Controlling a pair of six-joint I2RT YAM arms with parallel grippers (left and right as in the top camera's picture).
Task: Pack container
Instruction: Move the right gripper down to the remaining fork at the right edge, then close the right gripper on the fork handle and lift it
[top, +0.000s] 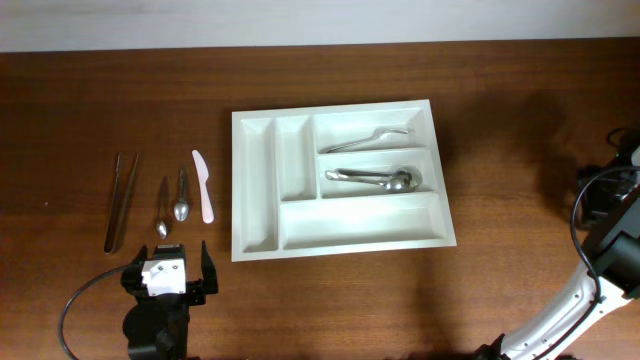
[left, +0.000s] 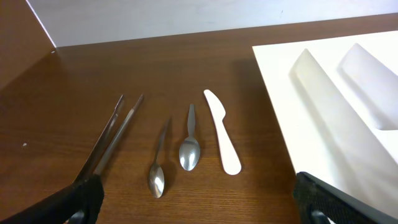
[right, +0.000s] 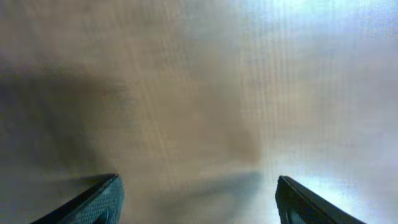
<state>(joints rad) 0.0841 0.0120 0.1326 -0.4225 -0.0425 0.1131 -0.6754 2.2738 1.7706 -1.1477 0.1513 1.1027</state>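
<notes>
The white cutlery tray (top: 255, 190) lies mid-table, with a fork (top: 365, 140) in its top wide compartment and several spoons (top: 375, 179) in the middle one. Its corner shows in the left wrist view (left: 323, 118). Left of it on the table lie metal tongs (top: 120, 200), two small spoons (top: 163, 215) (top: 182, 195) and a white plastic knife (top: 204, 185). My left gripper (top: 170, 275) is open and empty just in front of them; in the left wrist view the knife (left: 222, 134), spoons (left: 189, 146) (left: 158, 168) and tongs (left: 112, 137) lie ahead of its jaws (left: 199, 205). My right gripper (right: 199, 199) is open over blurred table surface.
The right arm (top: 610, 240) stands at the table's right edge with a black cable looping beside it. A pale wall runs along the table's far edge (top: 320, 25). The tray's two narrow compartments and bottom wide compartment hold nothing.
</notes>
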